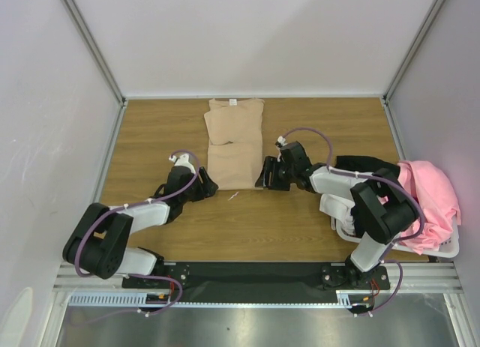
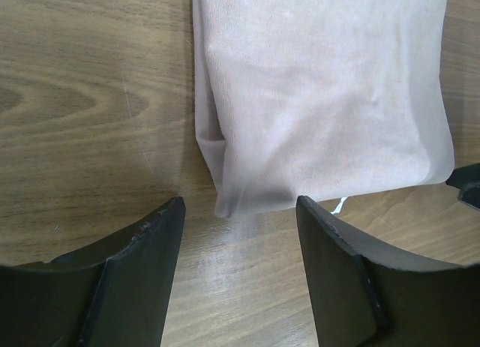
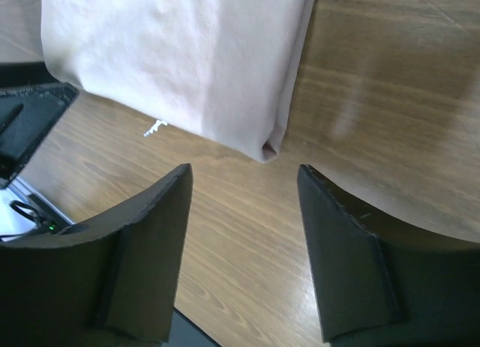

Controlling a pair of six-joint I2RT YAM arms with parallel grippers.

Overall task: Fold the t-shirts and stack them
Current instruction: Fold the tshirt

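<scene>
A beige t-shirt lies folded into a long narrow strip at the middle back of the wooden table, its near end flat. My left gripper sits low at the strip's near left corner, open, with bare wood between its fingers; that corner lies just ahead of them. My right gripper sits at the near right corner, also open and holding nothing. A pink t-shirt and a black t-shirt hang out of the basket at the right.
A white laundry basket stands at the table's right edge under the pink cloth. A small white scrap lies on the wood just in front of the beige shirt. White walls enclose the table on three sides.
</scene>
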